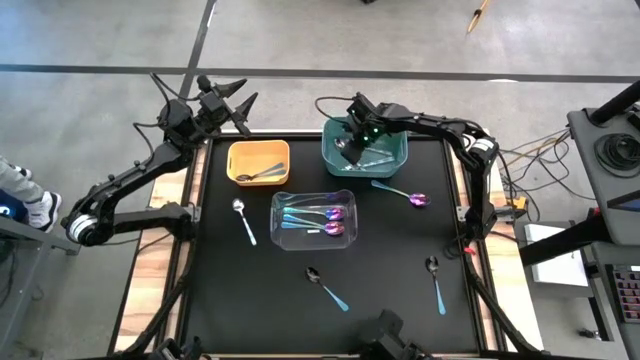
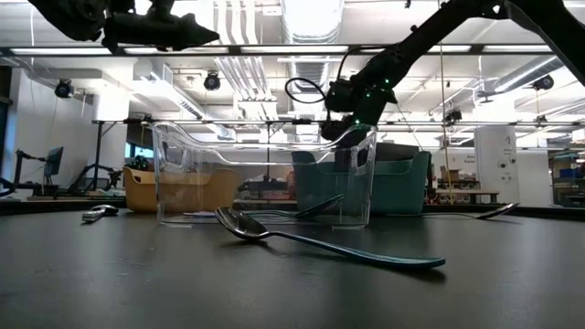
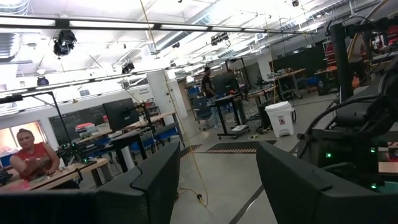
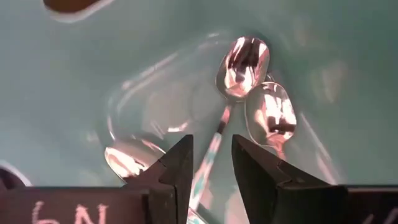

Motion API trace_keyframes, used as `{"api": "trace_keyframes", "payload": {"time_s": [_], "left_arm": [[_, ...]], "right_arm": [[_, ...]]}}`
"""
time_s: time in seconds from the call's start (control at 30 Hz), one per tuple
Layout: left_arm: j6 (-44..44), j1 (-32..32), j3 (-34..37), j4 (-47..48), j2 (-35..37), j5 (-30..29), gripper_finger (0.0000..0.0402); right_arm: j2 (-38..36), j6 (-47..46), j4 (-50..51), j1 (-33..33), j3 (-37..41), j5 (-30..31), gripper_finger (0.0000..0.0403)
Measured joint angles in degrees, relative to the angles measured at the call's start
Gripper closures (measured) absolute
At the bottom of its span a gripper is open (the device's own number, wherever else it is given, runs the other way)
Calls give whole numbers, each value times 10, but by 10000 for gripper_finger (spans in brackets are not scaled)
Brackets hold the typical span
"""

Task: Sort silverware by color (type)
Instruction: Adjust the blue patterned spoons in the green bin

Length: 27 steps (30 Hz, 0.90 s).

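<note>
My right gripper (image 1: 349, 143) (image 4: 211, 165) hangs open over the teal bin (image 1: 392, 158), fingers pointing down into it. Three silver spoons (image 4: 241, 62) lie on the bin's floor; one thin handle (image 4: 214, 143) shows through the gap between my fingers, lying below them. The yellow bin (image 1: 236, 152) holds black spoons (image 1: 262, 174). The clear bin (image 1: 280, 205) holds purple-pink spoons (image 1: 330, 215). Loose on the mat lie a silver spoon (image 1: 243, 218), a purple spoon (image 1: 405, 195) and two black spoons (image 1: 325, 285) (image 1: 435, 280). My left gripper (image 1: 240, 105) (image 3: 217, 186) waits open, raised at the far left.
The three bins stand close together at the mat's far middle. In the low view the clear bin (image 2: 265, 174) stands in front of the teal bin (image 2: 402, 183), with a black spoon (image 2: 320, 242) lying nearest. Cables and a stand (image 1: 600, 240) sit off the table's right side.
</note>
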<state>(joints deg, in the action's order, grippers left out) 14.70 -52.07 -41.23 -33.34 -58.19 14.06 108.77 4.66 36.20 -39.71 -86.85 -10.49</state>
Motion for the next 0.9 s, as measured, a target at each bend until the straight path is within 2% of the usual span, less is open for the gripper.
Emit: {"api": "trace_keyframes", "payload": {"time_s": [0.2,0.4,0.9], "left_arm": [[8,0,0,0,0,0,207],[12,0,0,0,2,0,207],[13,0,0,30,37,0,207]], "right_arm": [[0,-48,-5,13,0,8,312],[13,-64,9,38,0,117,307],[31,-117,3,40,1,101,271]]}}
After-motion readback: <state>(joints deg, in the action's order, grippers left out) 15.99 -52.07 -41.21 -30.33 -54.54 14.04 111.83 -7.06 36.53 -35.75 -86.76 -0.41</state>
